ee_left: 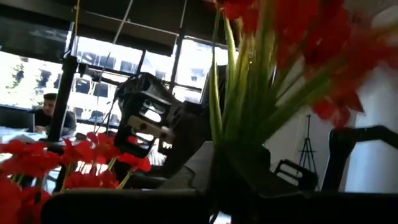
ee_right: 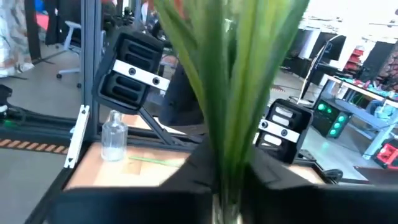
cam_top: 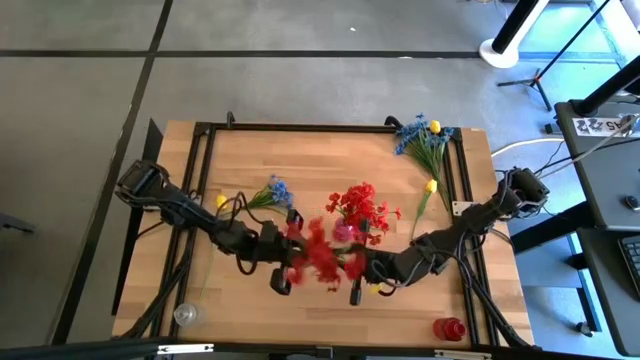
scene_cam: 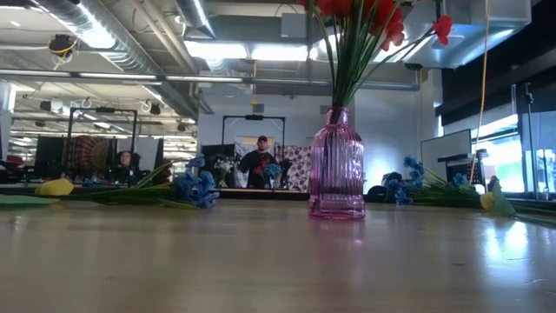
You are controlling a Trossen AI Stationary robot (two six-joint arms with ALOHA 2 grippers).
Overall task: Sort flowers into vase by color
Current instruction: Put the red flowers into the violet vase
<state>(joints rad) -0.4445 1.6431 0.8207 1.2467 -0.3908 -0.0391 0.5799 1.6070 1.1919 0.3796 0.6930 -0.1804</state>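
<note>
A pink ribbed glass vase [scene_cam: 337,165] stands at the table's middle with red flowers [cam_top: 358,207] in it. A second clump of red flowers [cam_top: 320,255] hangs above the table just nearer than the vase, between my left gripper [cam_top: 284,268] and my right gripper [cam_top: 358,282]. Each wrist view shows green stems [ee_left: 245,106] [ee_right: 231,93] rising right before that arm's own fingers, which are shut on them. Whether both hold one sprig or two, I cannot tell. Blue and yellow sprigs [cam_top: 268,194] lie flat to the left, and more [cam_top: 424,140] at the far right. My left gripper holds a red sprig by its bundle of green stems [ee_left: 239,158], and the blossoms stand up above the fingers, clear of the table. The fingers themselves hide the place of contact. My right gripper pinches a bundle of green stems [ee_right: 227,180] between its two fingers, and the stems rise upright from the hold, off the table.
A small clear bottle [cam_top: 185,315] stands at the near left corner, a red object [cam_top: 450,327] at the near right edge. A single yellow flower [cam_top: 431,187] lies right of the vase. Black frame rails [cam_top: 205,150] border the wooden top. People sit in the room beyond [scene_cam: 259,161].
</note>
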